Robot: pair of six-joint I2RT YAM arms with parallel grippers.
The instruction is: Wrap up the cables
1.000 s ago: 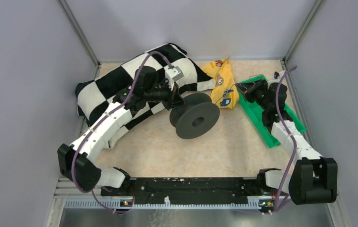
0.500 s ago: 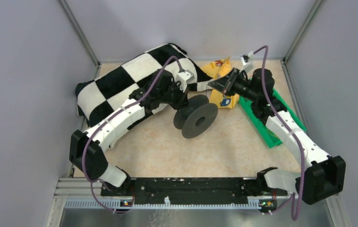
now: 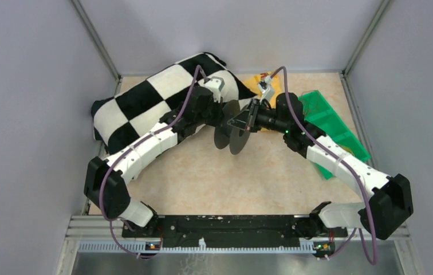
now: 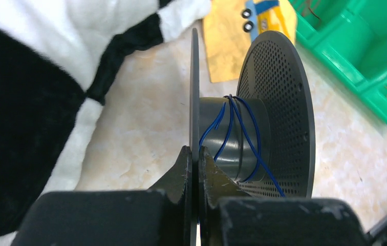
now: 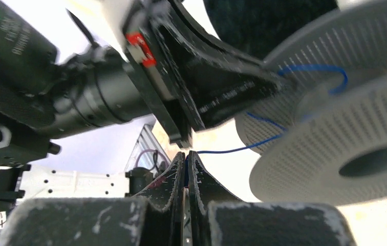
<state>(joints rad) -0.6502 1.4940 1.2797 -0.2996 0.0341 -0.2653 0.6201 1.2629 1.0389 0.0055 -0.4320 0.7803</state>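
Observation:
A dark grey spool (image 3: 231, 129) is held up in the air above mid-table between both arms. My left gripper (image 4: 195, 154) is shut on its near thin flange (image 4: 194, 92); the perforated far flange (image 4: 283, 113) is behind. A thin blue cable (image 4: 237, 128) loops a few times round the hub. My right gripper (image 5: 187, 156) is shut on the cable's free end (image 5: 232, 148), which runs taut to the spool (image 5: 335, 154). In the top view the right gripper (image 3: 250, 118) is just right of the spool and the left gripper (image 3: 219, 114) just left.
A black-and-white checkered cloth (image 3: 145, 97) lies at back left under the left arm. A yellow packet (image 3: 266, 86) lies behind the spool. A green compartment tray (image 3: 334, 120) sits at the right, near the right wall.
My right arm swung left from the green tray to the spool. The left gripper turned the spool from face-on to edge-on and shifted it slightly back.

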